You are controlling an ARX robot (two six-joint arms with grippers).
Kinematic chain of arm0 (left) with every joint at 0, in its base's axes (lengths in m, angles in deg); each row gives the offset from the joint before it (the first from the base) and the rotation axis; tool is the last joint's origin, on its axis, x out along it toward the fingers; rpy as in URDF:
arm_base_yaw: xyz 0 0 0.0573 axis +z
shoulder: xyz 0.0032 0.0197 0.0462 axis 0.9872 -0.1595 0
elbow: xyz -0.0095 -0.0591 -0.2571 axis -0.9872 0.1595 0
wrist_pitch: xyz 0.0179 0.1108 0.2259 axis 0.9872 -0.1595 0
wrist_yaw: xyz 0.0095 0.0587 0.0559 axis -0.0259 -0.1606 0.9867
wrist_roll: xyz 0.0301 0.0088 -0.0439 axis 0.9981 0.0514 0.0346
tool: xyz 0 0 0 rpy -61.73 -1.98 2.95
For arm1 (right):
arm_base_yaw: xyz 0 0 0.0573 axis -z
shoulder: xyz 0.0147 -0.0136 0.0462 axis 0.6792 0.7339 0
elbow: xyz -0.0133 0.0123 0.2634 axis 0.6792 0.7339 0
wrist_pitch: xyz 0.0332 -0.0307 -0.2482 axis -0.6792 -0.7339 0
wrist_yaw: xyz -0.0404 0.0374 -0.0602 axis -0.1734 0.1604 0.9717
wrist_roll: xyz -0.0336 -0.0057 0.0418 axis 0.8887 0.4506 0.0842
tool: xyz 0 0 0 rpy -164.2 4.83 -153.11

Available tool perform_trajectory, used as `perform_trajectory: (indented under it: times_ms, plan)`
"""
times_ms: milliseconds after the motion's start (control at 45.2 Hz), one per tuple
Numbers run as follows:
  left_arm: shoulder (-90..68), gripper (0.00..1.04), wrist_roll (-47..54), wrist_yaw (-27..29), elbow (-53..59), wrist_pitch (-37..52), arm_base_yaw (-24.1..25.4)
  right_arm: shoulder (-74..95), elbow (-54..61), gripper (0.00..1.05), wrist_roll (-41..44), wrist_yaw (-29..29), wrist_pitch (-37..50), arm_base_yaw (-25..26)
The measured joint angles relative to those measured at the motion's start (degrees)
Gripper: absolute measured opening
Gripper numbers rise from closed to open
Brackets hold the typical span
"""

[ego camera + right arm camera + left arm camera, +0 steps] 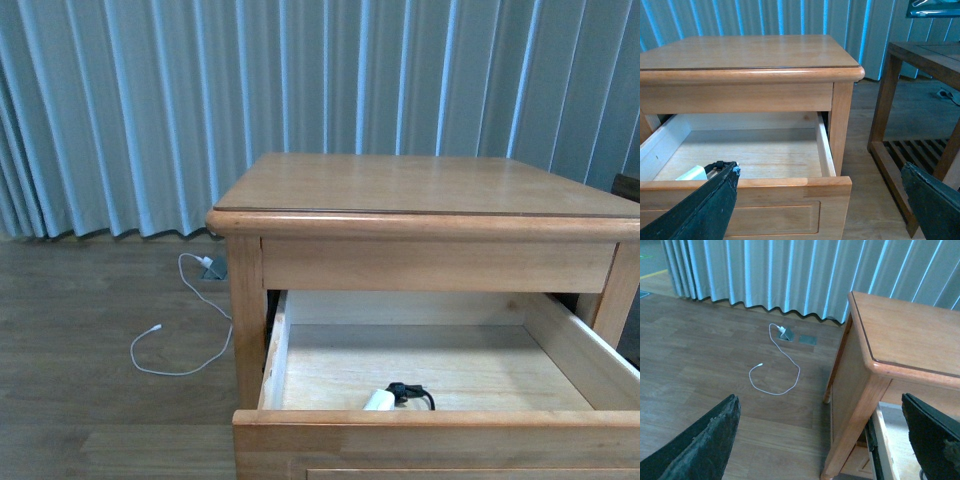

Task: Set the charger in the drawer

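The upper drawer (300, 335) of the honey-coloured nightstand (420, 185) stands pulled out, pale wood inside. The white charger (380, 400) with its black coiled cable (412, 393) lies on the drawer floor near the front panel. It also shows in the right wrist view (692, 173), partly behind a finger. My left gripper (822, 440) is open and empty, held back in front of the nightstand. My right gripper (822, 197) is open and empty, held back in front of the drawer's right front corner (830, 182). Neither arm shows in the front view.
A long thin white cable (180, 340) lies looped on the wooden floor left of the nightstand, running to a floor socket (785, 335). Pale pleated curtains (300, 80) hang behind. A dark wooden table with a slatted lower shelf (920, 100) stands right of the nightstand.
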Motion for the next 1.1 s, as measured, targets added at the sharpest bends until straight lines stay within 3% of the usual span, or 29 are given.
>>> perform_trajectory:
  times_ms: [221, 376, 796, 972, 1105]
  plan:
    - [0.2, 0.98, -0.4, -1.2, 0.2, 0.1, 0.1, 0.0, 0.0, 0.96, 0.0, 0.0, 0.0, 0.0]
    - [3.9, 0.73, 5.3, -11.4, 5.4, 3.1, 3.7, 0.0, 0.0, 0.96, 0.0, 0.0, 0.0, 0.0]
    - [14.9, 0.05, 7.5, -19.2, 17.6, 3.9, 11.6, 0.0, 0.0, 0.96, 0.0, 0.0, 0.0, 0.0]
    - [19.0, 0.04, 7.7, -21.1, 20.5, 2.9, 13.7, 0.0, 0.0, 0.96, 0.0, 0.0, 0.0, 0.0]
    - [22.2, 0.04, 7.8, -26.6, 22.2, 1.3, 18.8, 0.0, 0.0, 0.96, 0.0, 0.0, 0.0, 0.0]
